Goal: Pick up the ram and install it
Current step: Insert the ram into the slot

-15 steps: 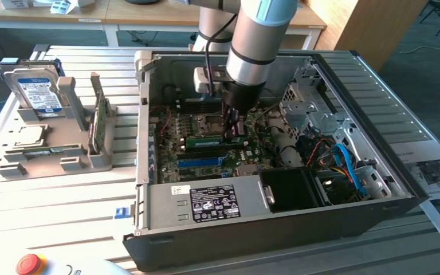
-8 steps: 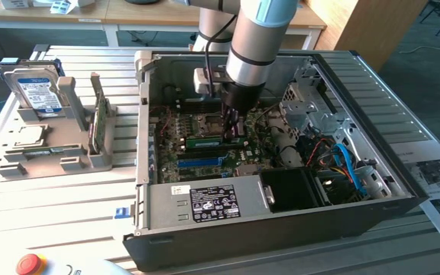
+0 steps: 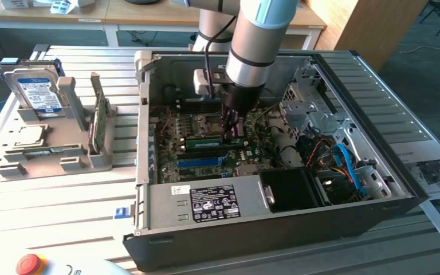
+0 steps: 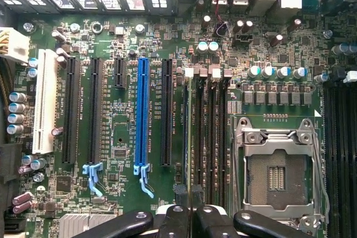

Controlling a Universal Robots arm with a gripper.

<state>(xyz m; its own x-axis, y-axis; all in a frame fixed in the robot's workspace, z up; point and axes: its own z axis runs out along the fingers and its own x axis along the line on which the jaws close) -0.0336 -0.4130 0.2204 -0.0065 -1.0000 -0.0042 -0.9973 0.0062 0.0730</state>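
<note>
Pale slatted tabletop point(image 3: 52, 195), wooden desks point(image 3: 144, 14) behind, claw point(image 3: 232, 130) tight around the ram point(image 3: 204, 139) inside computer case point(image 3: 281, 229)

A robotics lab, I'd say: my gripper point(image 3: 232, 135) hangs inside an open computer case point(image 3: 281, 235) on a slatted metal table point(image 3: 52, 200) — a grey fixture point(image 3: 21, 166) of spare parts stands along one edge, a red stop button point(image 3: 30, 263) by a corner, wooden desks point(image 3: 151, 14) behind.

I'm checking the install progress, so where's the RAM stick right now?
In the exterior view, the ram is inside the computer case, held by the gripper, between the CPU socket and the blue slot.
</note>
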